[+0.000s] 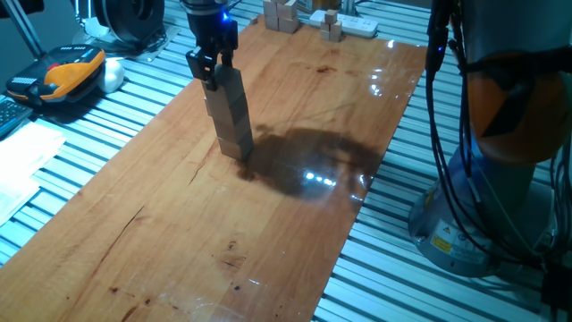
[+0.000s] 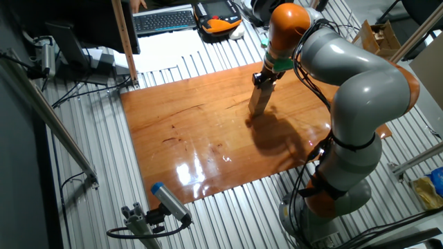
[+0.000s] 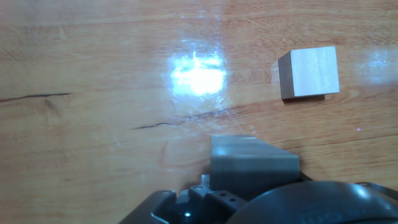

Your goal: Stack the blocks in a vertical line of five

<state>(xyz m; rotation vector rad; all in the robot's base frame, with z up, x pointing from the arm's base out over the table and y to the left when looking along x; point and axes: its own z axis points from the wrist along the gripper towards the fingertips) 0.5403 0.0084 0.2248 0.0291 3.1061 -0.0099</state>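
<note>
Warm wood, pale cubes, grey and orange machine

The glossy reddish-brown wooden table (image 1: 295, 224) shows dark grain cracks and white glare patches. The stack of pale unfinished wooden cube blocks (image 1: 231, 116) looks greyish in shadow; a lone cube (image 3: 309, 72) is light beige. The black end effector (image 1: 211, 63) carries a blue light, and the arm (image 2: 353, 76) is grey with orange joints.

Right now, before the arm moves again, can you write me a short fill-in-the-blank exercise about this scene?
1. The stacked blocks stand on a board made of ___.
2. The end effector is at the ___ of the stack.
3. In the hand view, ___ loose block lies on the board.
4. The robot arm is grey and ___.

Missing words: wood; top; one; orange.
</note>
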